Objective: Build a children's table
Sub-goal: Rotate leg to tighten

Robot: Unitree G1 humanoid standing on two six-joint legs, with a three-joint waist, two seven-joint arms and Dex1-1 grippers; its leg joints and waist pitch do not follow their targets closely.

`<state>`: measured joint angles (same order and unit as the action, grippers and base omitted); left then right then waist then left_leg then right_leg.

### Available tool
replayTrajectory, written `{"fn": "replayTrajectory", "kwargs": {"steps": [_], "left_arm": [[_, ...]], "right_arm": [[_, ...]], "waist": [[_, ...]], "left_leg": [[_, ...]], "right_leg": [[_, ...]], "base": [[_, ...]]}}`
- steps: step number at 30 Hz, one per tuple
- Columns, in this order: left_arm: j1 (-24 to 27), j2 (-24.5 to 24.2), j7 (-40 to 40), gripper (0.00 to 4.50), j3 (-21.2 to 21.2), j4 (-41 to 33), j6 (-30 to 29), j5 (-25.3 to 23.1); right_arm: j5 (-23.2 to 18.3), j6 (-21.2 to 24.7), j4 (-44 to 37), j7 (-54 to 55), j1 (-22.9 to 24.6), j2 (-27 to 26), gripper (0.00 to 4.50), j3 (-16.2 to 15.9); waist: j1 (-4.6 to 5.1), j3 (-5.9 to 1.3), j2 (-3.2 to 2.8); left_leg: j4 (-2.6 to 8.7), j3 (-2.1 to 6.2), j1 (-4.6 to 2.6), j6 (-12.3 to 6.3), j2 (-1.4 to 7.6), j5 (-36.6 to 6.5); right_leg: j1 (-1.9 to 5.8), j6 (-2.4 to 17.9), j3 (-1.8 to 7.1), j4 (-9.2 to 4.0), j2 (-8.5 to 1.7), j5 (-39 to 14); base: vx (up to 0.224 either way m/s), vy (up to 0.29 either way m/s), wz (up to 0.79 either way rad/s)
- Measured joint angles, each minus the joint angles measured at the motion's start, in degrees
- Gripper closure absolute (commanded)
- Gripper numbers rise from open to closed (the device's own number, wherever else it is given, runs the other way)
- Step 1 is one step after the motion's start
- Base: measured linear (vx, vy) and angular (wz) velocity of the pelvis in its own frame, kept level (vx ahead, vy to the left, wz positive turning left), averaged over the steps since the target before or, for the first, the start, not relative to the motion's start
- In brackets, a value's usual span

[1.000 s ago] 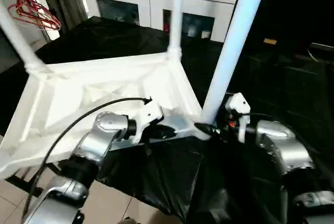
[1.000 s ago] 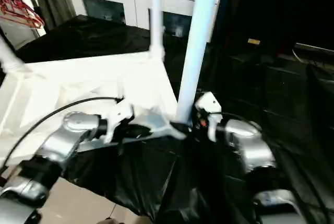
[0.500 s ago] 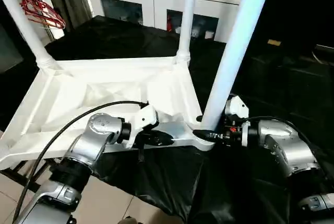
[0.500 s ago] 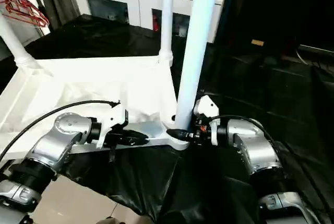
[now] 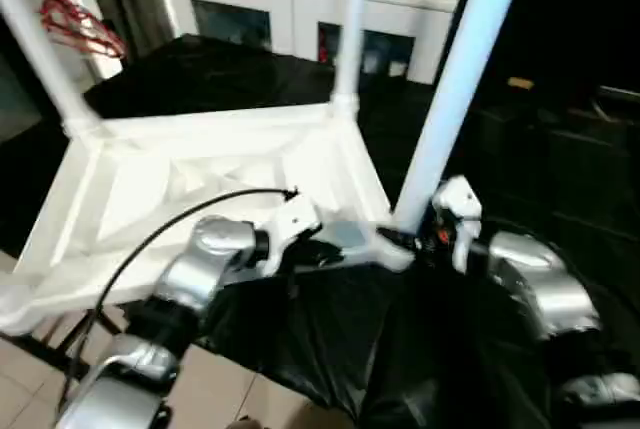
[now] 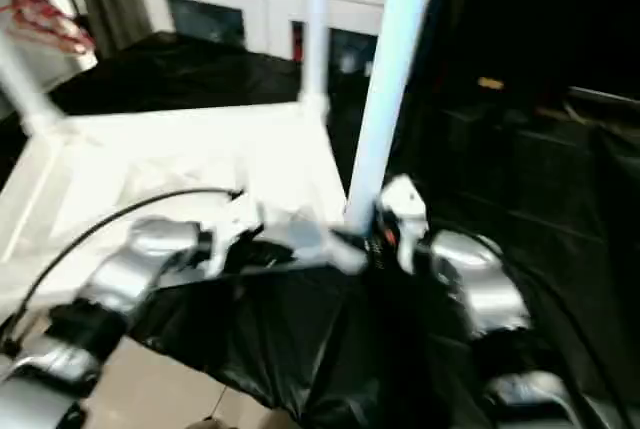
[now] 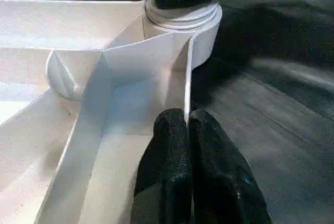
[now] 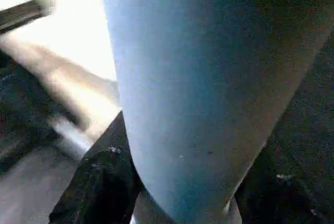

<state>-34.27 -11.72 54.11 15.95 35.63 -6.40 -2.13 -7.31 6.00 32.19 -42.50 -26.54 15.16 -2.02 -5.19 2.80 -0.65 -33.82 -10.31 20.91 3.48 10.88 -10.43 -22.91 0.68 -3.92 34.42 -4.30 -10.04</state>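
Currently tabletop (image 5: pixel 200 174) lying underside-up on black sheeting (image 5: pixel 330 349), three legs standing in corner sockets. Left gripper (image 7: pixel 187 130) pinching near rim wall, fingers shut on it. Right gripper (image 5: pixel 405 241) clamping base of near leg (image 5: pixel 450 89) at socket. Risk: leg tilting, jamming or popping out if grip slips. White glass-door cabinet (image 5: pixel 300 9) behind; red hangers (image 5: pixel 75 19) alongside.

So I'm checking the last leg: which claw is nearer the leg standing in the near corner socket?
Right. The right claw closes around the base of that leg; the left claw pinches the tabletop's rim beside the socket.
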Motion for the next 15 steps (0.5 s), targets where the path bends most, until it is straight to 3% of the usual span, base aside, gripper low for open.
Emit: {"fn": "replayTrajectory", "kwargs": {"steps": [8,10,15], "left_arm": [[-4.0,5.7,-10.6,4.50,-1.2,6.0,-1.6,-2.2],[-4.3,5.7,-10.6,4.50,-1.3,6.5,-1.4,-2.2],[-4.6,5.3,-11.1,4.50,-1.5,7.2,-0.3,-2.2]], "right_arm": [[3.0,-1.7,7.7,21.3,-5.4,-7.9,2.54,3.7],[2.9,-2.1,8.7,21.4,-6.1,-8.1,1.85,4.0],[2.2,-2.8,10.7,21.3,-7.3,-9.4,1.40,5.1]], "waist": [[0.23,-0.04,-0.02],[0.23,-0.04,-0.02],[0.25,-0.04,-0.02]], "left_leg": [[0.02,0.01,-0.04,0.00,-0.01,0.0],[0.02,0.01,-0.04,0.00,-0.01,0.0],[0.12,0.01,-0.04,0.00,-0.01,0.0]], "right_leg": [[0.05,0.0,-0.01,-0.02,-0.01,0.0],[0.06,0.0,-0.01,-0.02,-0.01,0.0],[0.02,0.3,-0.02,-0.01,-0.01,0.2]], "base": [[0.000,0.000,0.00],[0.000,0.000,0.00],[0.000,0.000,0.00]]}}
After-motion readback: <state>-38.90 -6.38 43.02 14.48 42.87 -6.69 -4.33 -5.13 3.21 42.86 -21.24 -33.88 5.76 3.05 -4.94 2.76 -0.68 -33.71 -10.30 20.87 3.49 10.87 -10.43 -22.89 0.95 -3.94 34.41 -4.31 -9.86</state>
